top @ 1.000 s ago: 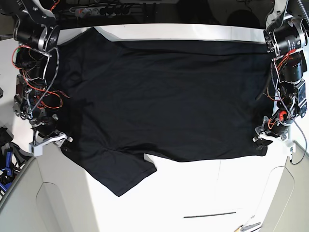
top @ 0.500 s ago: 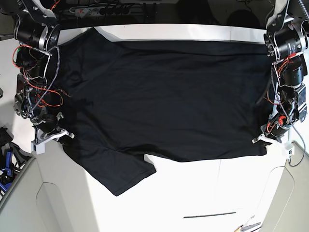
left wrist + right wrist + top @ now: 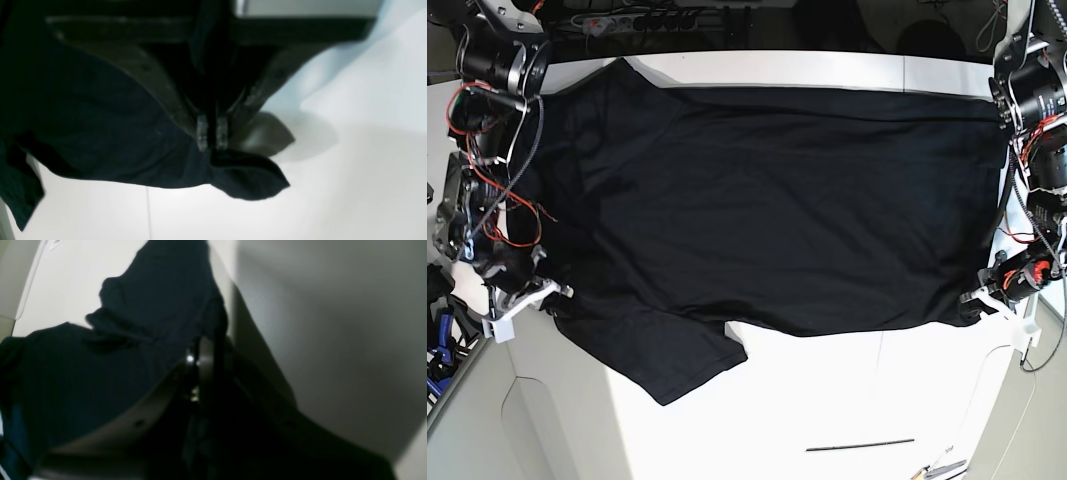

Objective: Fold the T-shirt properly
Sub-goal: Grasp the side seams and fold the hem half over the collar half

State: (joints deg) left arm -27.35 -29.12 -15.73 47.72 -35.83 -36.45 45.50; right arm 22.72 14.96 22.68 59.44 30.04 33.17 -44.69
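Left gripper [image 3: 212,135]: fingers [image 3: 201,133] drawn together w/ only a thin slit between the tips, a pinch of black cloth caught there; this is the T-shirt [image 3: 767,210], held at its hem corner. In the left wrist view the cloth bunches just below the tips and a small flap hangs past them, off the white table [image 3: 350,186], casting a soft shadow. In the base view the same gripper [image 3: 987,297] sits at the shirt's lower corner on that view's right, arm reaching down along the shirt's side edge w/ red wiring showing. Right gripper [image 3: 200,373]: jaws nearly closed, dark fabric passing between them; it grips the T-shirt too, though the wrist view is dim and blurred, so the exact spot of contact can't be told. In the base view this gripper [image 3: 527,295] is at the shirt's opposite lower corner, on that view's left, just above the sleeve [image 3: 672,350], arm bent alongside the shirt's shoulder edge. T-shirt: spread flat and wide across the table [image 3: 857,400] between both grippers, top edge near the table's far rim, one sleeve lying toward the near side w/ bare white surface beside it.
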